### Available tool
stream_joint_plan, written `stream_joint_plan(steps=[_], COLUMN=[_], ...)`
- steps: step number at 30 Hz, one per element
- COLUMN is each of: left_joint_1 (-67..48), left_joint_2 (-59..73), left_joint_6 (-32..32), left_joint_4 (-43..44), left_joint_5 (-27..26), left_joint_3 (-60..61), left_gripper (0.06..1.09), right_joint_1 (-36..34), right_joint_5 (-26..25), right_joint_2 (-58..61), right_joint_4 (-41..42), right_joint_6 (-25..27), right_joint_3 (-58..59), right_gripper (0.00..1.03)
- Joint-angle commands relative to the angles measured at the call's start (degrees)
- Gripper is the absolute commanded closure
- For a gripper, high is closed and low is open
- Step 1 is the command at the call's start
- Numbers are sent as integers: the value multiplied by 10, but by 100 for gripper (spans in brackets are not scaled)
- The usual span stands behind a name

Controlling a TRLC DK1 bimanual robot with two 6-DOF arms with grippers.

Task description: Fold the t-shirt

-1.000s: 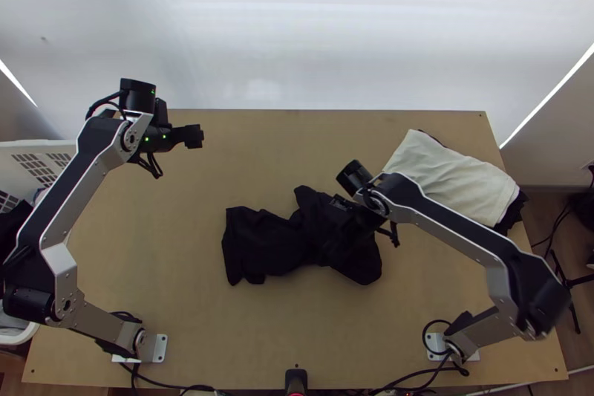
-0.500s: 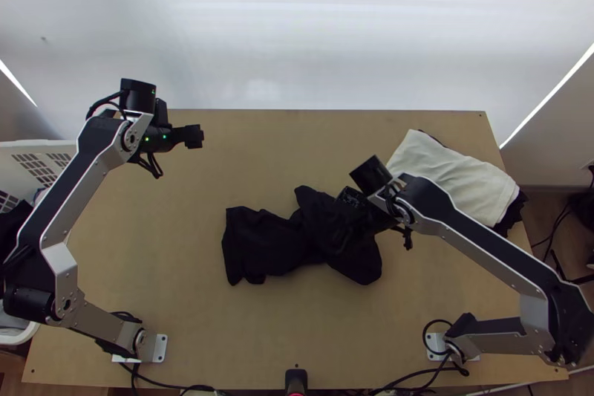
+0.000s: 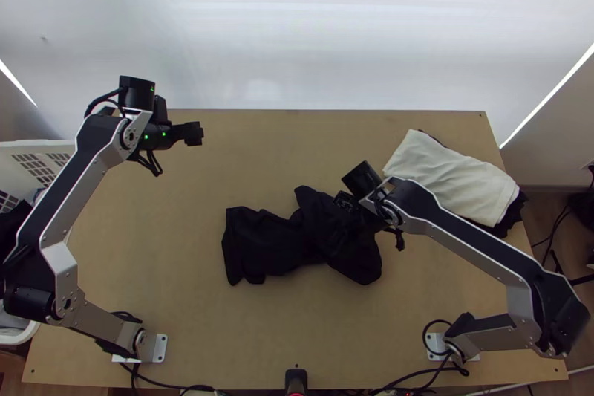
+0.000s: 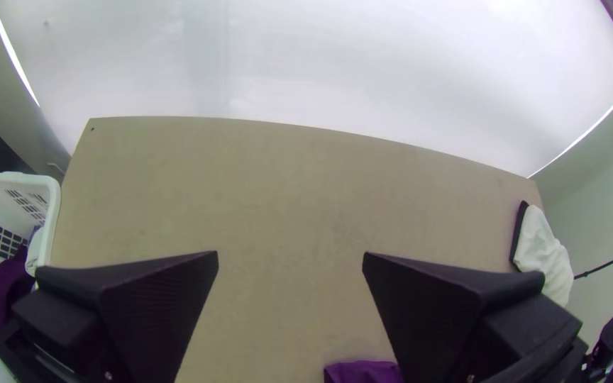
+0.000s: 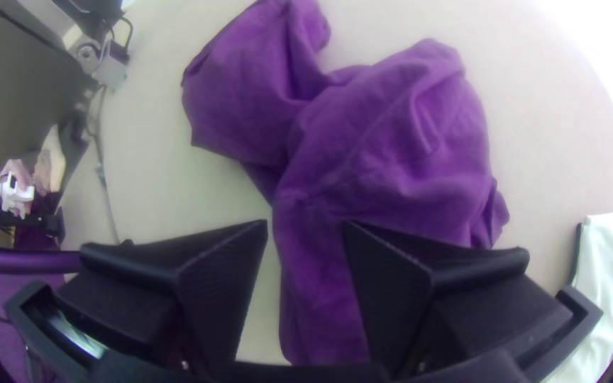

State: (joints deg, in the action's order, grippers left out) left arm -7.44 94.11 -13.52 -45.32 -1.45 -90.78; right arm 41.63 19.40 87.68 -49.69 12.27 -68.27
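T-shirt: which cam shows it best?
The right wrist view: the bunched t-shirt is large there, creases clear, though the right gripper hides part. The top view shows most of its outline, with the right arm over one side; the left wrist view has a small piece at its bottom edge.

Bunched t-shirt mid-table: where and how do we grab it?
I'd pinch the t-shirt by its far corner, right tool coming down from above, open, astride the edge. That corner juts out of the bunch onto bare table, so likely fewer layers get caught than at the crumpled middle.
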Motion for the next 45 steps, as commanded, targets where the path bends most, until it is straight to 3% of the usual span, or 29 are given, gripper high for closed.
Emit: stream_joint_plan(steps=[1,24,26,29,35,39,45], left_joint_1=[1,1,1,-2,-4,-4,-13], left_joint_2=[1,4,6,7,11,13,14], left_joint_6=[1,9,9,9,9,6,1], left_joint_4=[-2,-16,-15,-15,-16,-16,-14], left_joint_5=[0,22,22,22,22,22,22], left_joint_3=[-3,-4,-4,-9,-24,-32,-34], left_gripper=[10,10,10,10,10,10,10], right_joint_1=[-2,-14,-19,-25,-56,-127,-190], right_joint_5=[-1,-1,-1,-1,4,51,83], right_joint_2=[21,66,68,63,-20,-73,-109], right_joint_4=[30,109,112,139,143,143,143], right_joint_6=[-1,-3,-3,-2,-23,-60,-95], right_joint_3=[7,21,24,39,48,20,12], right_gripper=[50,47,57,100,100,100,100])
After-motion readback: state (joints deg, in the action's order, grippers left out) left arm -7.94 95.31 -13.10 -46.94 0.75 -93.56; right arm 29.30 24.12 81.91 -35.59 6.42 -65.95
